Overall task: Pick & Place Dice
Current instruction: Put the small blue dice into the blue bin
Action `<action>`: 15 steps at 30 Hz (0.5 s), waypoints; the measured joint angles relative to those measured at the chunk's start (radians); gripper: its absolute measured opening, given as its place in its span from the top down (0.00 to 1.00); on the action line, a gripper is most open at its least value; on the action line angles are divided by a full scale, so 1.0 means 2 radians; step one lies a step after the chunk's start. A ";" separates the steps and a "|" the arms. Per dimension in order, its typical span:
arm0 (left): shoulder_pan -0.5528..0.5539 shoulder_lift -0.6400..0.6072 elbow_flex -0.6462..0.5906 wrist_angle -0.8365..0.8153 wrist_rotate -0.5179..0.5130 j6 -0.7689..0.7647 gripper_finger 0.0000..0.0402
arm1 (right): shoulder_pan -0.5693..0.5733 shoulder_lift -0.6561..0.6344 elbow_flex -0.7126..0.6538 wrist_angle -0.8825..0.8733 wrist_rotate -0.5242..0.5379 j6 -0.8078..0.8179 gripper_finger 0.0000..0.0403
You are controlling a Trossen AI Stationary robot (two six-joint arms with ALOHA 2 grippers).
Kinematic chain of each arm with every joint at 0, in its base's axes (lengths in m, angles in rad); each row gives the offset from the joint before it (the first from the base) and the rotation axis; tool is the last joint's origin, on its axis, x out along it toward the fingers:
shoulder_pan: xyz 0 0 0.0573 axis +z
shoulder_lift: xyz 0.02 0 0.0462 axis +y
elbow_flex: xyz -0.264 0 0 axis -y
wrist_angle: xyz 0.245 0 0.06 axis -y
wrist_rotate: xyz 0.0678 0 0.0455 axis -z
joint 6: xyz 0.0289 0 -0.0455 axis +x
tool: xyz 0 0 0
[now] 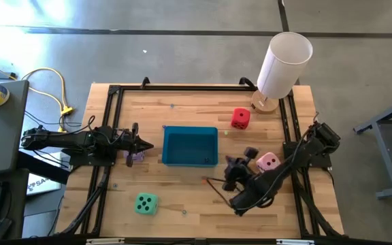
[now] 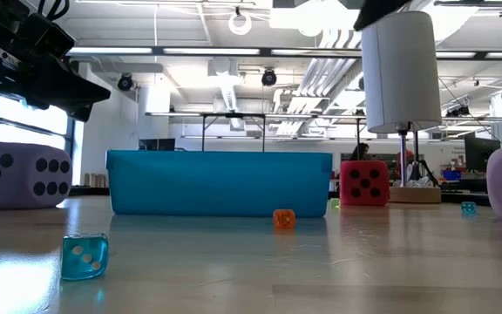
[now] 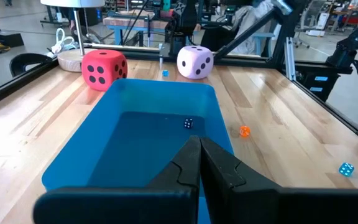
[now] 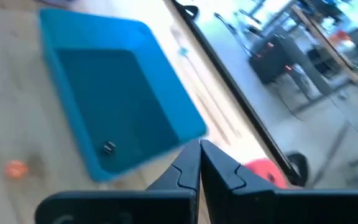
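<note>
While the four soft dice lie scattered on the wooden bench [image 1: 182,116], none is held: the red cube with dark pips [image 1: 240,118] sits upper right of the teal rectangular plastic tray [image 1: 190,131], the pink cube [image 1: 269,162] right of it, the mint green cube [image 1: 145,203] at lower left, the lilac cube [image 1: 135,154] just left of it. The left gripper [image 1: 143,145], fingers together, hovers beside the lilac cube. The right gripper [image 1: 231,165], fingers together, hangs near the pink cube. A tiny dark die [image 3: 188,123] lies inside the tray.
</note>
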 joint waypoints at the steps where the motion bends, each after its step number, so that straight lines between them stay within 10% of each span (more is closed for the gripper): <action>1: 0.000 0.000 0.000 0.000 0.000 0.000 1.00 | 0.005 0.000 0.000 -0.030 0.001 0.036 0.99; 15: 0.000 0.000 0.000 0.009 0.000 0.012 1.00 | 0.063 -0.057 -0.140 -0.070 0.101 0.266 1.00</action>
